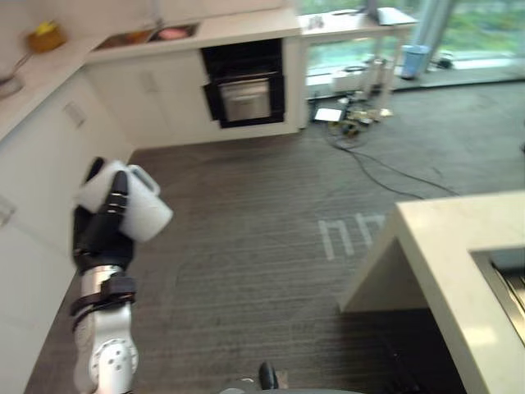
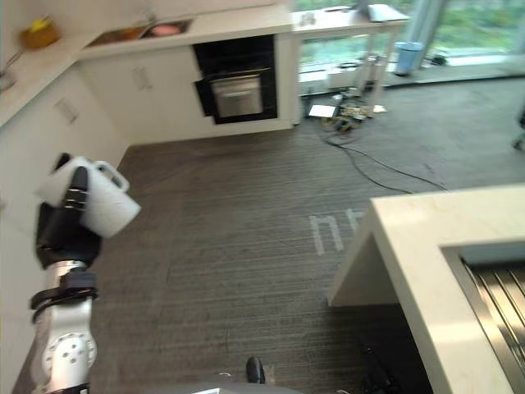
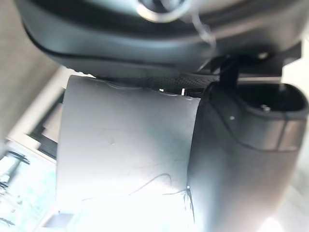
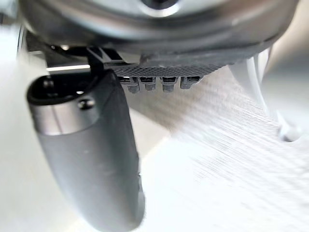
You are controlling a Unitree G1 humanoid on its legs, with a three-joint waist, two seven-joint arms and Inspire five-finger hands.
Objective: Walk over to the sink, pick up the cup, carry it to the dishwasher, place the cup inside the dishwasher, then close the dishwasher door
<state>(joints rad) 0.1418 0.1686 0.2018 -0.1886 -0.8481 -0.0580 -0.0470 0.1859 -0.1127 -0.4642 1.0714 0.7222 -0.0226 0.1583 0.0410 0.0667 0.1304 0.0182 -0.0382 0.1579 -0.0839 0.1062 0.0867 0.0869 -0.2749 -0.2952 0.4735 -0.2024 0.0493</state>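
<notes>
Cup (image 1: 146,215): your left hand (image 1: 102,234) holds it, fingers curled round it, above the floor (image 1: 262,222). Right hand (image 4: 87,159) is relaxed and holds nothing.

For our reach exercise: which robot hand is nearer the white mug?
Left. The left hand grips the white mug; the right hand hangs over carpet, apart from it.

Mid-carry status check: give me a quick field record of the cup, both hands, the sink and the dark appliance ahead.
cup: white, handled, tilted, held above the floor
left hand: curled round the cup, beside the left-side cabinets
right hand: seen in its wrist view, nothing visibly in it
sink: in the far counter, ahead left
dark appliance: in the far cabinets, right of the sink; door state unclear
</notes>
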